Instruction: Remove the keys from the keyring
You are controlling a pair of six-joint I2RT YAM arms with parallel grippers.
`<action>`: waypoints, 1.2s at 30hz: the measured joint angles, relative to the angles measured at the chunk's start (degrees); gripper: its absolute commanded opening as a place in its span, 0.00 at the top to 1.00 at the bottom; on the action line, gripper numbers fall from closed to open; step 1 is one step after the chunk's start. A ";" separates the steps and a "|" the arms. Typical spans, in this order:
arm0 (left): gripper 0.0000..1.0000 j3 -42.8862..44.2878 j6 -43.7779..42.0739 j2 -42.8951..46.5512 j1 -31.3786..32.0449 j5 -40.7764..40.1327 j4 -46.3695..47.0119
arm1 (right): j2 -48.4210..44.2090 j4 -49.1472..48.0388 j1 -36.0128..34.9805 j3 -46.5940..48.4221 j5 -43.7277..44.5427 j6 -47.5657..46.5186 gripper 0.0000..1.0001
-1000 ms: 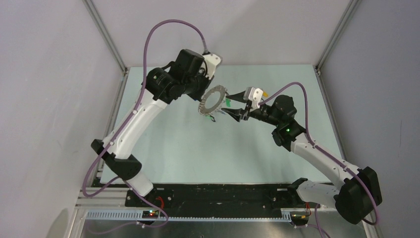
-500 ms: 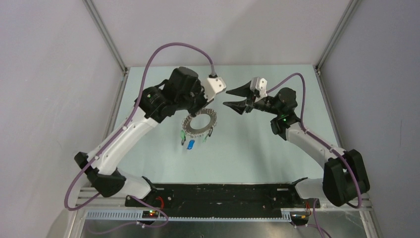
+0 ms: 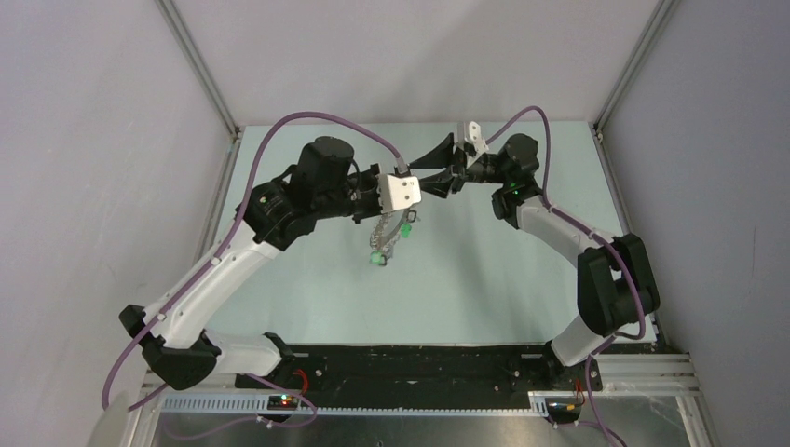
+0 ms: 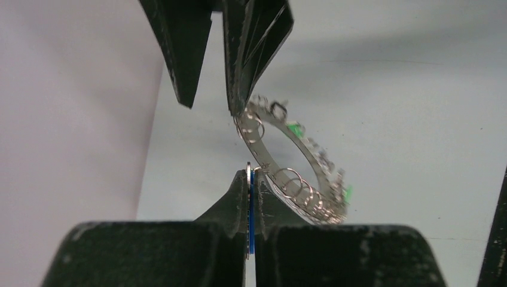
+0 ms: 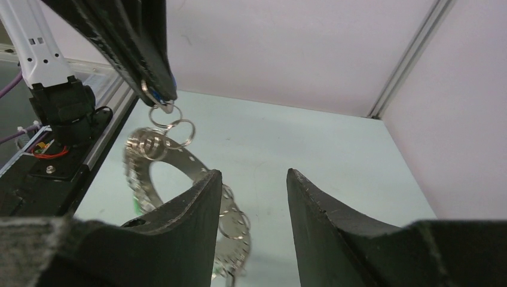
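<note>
My left gripper [image 4: 250,179] is shut on the blue head of a key [image 4: 252,206] and holds it in the air. The silvery keyring [image 4: 302,173], with its jagged rim and several small split rings, hangs from that key. Green key heads [image 4: 293,128] show on its far rim. In the top view the keyring [image 3: 387,233] dangles edge-on below my left gripper [image 3: 410,207]. My right gripper [image 3: 421,171] is open and empty, just right of the left one. In the right wrist view the keyring [image 5: 173,156] hangs beyond its left jaw.
The pale green table [image 3: 484,270] lies below, with grey walls on three sides and aluminium posts [image 3: 200,70] at the back corners. The black base plate [image 3: 419,363] runs along the near edge. The two arms' purple cables [image 3: 307,121] arch above.
The left gripper has turned and moved toward the near edge, and the keyring now hangs edge-on instead of lying flat to the camera. The right gripper has moved toward the back and slightly left, close to the left one, still open.
</note>
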State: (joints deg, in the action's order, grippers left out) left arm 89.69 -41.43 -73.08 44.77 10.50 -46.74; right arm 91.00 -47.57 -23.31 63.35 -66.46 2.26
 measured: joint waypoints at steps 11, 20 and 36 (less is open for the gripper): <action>1.00 -0.37 -8.87 -0.83 0.00 5.27 1.36 | 5.14 -2.23 -2.14 4.55 -6.62 2.95 0.51; 1.00 -1.14 -12.22 -1.11 -0.07 6.47 1.22 | 10.36 -21.51 -2.51 5.55 -13.35 18.71 0.51; 1.00 -1.14 -13.90 -1.18 -0.07 7.15 1.27 | 11.02 -29.46 -4.50 6.97 -18.40 25.14 0.54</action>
State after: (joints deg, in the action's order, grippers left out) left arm 88.55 -55.33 -74.26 44.71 17.65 -45.47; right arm 102.02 -77.03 -27.81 70.32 -84.86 27.40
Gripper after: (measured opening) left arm 0.010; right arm 0.480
